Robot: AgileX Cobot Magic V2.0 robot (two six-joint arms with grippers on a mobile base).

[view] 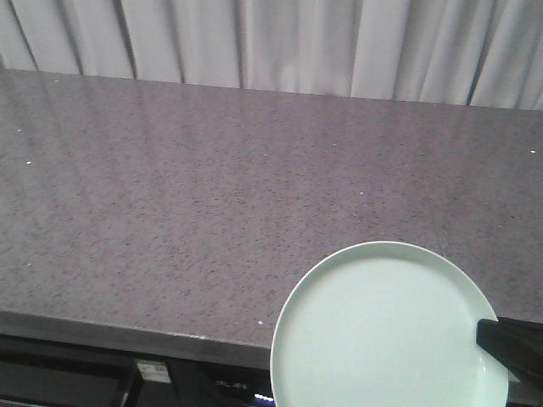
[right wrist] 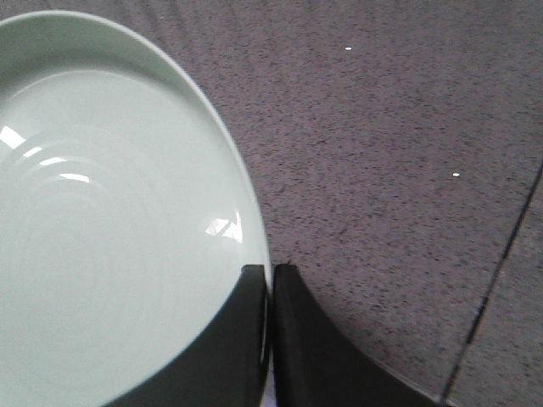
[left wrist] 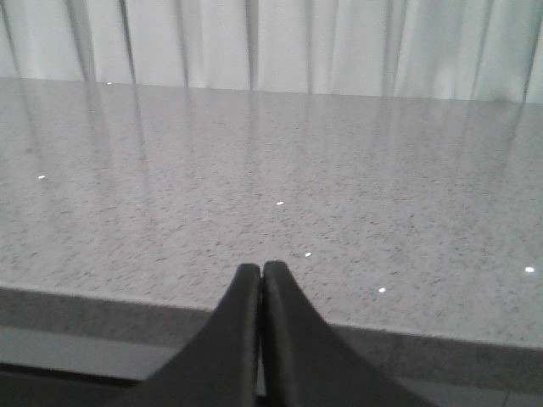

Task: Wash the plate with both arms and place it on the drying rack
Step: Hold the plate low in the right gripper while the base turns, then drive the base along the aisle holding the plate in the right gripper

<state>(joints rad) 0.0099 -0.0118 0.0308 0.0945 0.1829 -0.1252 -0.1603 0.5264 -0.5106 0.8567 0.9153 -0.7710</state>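
One plate (view: 382,331) is seen, and only one: round, pale mint green, smooth and glossy, with a low raised rim. Faint concentric rings are picked out by the light in the right wrist view. The plate is found at the lower right of the front view, overlapping the near edge of the table (view: 170,212), partly over the stone and partly out past it. It is held up clear of the stone. The table is one broad slab of grey-purple speckled stone, dotted with a few bright glints, its front edge straight and dark. Behind it, pale curtains (view: 297,42) are hung in soft vertical folds.

Two hands are counted, both black, with tapering wedge-shaped fingers. The right hand (right wrist: 270,273) is clamped on the plate's right rim: one finger is seen over the inner face, the other just beyond the rim, and the thin edge is pinched between them. The left hand (left wrist: 260,268) is pressed fully closed, finger against finger, with nothing held. It is poised at the table's near edge, with only stone and curtain ahead of it.
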